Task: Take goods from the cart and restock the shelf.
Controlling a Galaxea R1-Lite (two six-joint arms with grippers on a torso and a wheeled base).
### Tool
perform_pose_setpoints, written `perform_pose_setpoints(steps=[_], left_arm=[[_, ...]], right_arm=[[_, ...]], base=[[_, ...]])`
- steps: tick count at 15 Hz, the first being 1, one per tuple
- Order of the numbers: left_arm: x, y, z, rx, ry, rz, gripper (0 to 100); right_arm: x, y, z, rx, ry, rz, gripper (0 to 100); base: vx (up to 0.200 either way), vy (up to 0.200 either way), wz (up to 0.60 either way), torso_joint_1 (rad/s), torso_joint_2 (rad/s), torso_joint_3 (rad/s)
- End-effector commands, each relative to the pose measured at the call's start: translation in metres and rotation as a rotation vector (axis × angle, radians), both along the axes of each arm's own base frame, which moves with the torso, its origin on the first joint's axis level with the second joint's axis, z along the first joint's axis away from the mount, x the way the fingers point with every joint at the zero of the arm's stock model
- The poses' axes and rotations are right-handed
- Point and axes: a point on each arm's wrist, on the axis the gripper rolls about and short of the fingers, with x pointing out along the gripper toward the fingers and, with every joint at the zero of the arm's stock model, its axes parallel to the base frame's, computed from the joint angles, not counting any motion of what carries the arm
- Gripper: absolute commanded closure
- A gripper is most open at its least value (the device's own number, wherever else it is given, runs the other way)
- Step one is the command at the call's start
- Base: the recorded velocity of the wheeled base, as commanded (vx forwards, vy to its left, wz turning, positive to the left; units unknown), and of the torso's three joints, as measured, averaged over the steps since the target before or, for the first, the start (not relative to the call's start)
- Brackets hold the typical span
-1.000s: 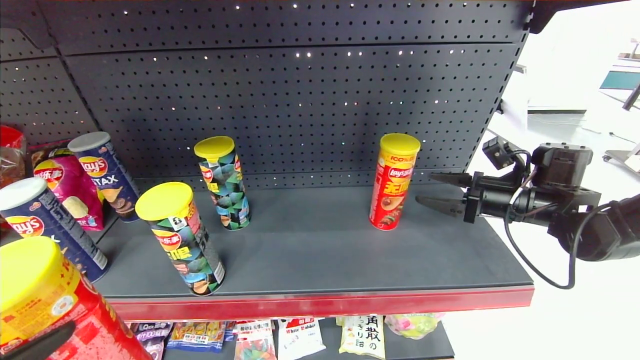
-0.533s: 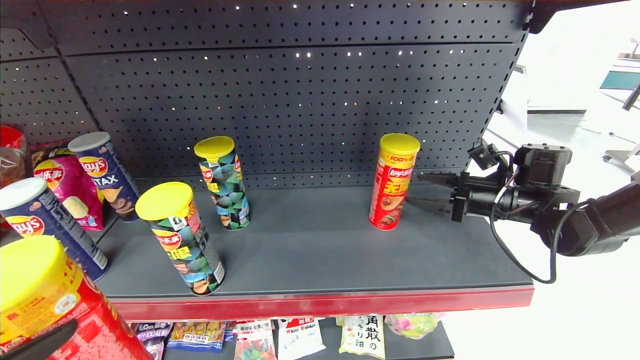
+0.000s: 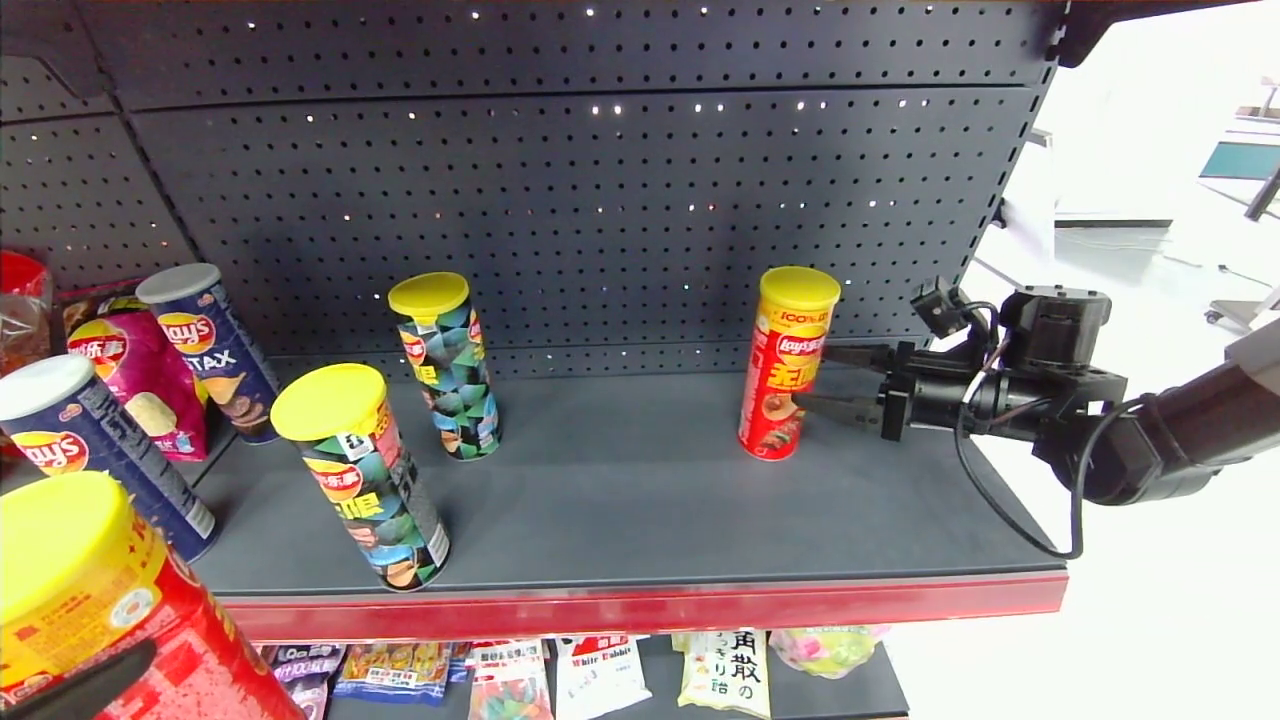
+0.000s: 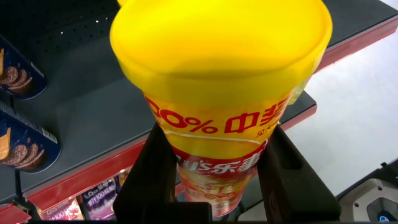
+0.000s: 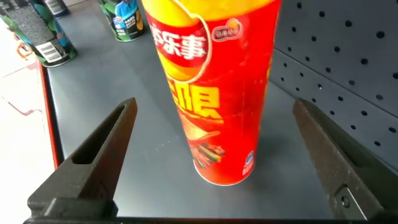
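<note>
The right claw was spread wide and lay level above the right part of the shelf, one finger on each side of the standing red can. From the right wrist, clear gaps showed between both fingers and the can's wall, so the claw had hold of nothing. That can stood upright with its yellow lid on, well back on the shelf and near the pegboard. The left claw was closed on the held red can, its dark fingers pressed against the lower body on both sides, the yellow lid towards the wrist camera. In the head view this can was low at the robot's left, in front of the shelf's red front edge. On the left half of the shelf stood two patterned cans with yellow lids, the rear patterned can upright near the pegboard and the front patterned can close to the front edge. Further left were two blue cans with grey lids and a pink bag between them. Snack packets lay on the lower shelf beneath.
</note>
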Motion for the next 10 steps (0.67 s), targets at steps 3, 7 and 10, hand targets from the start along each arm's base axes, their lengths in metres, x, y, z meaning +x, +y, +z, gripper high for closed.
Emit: perform_pose_setpoints(steps=[3,7,10], left_arm=[[0.000,0.000,0.000,-0.001,-0.002,0.000,100],[0.000,0.000,0.001,0.001,-0.003,0.000,100],[0.000,0.000,0.001,0.001,-0.008,0.001,100]], right_arm=[[0.006,-0.001,-0.005,-0.001,0.006,-0.005,0],[0.013,0.001,-0.005,0.002,-0.007,0.002,0],[0.019,0.002,-0.007,0.013,-0.012,0.049,0]], base=[[0.000,0.000,0.00,0.000,0.00,0.000],[0.000,0.000,0.00,0.000,0.00,0.000],[0.000,0.000,0.00,0.000,0.00,0.000]])
